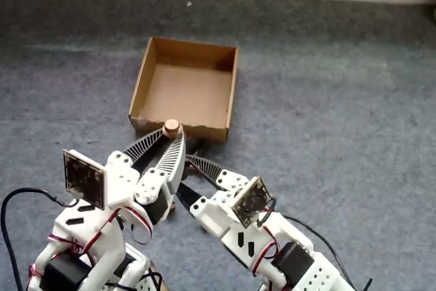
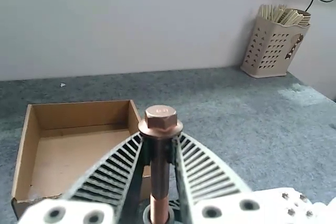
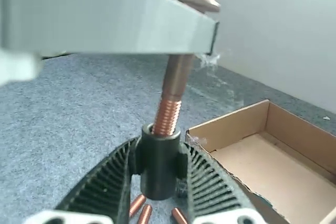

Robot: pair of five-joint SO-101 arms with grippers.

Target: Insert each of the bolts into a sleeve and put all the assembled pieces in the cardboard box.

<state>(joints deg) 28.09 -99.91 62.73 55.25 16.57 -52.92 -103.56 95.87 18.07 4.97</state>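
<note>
My left gripper (image 1: 167, 138) (image 2: 160, 142) is shut on a copper bolt (image 2: 160, 121) held upright, head up, just in front of the cardboard box (image 1: 158, 108). Below it my right gripper (image 3: 157, 150) (image 1: 193, 165) is shut on a black sleeve (image 3: 157, 166). The bolt's threaded end (image 3: 167, 116) sits in the sleeve's top opening. The box (image 2: 23, 145) (image 3: 236, 124) looks to have nothing in it. In the high view the left gripper hides the sleeve.
Loose copper bolts (image 3: 138, 206) lie on the grey carpet under the sleeve. A perforated beige basket (image 2: 275, 43) of sticks stands far off by the wall. Open carpet (image 1: 340, 114) lies to the right of the box.
</note>
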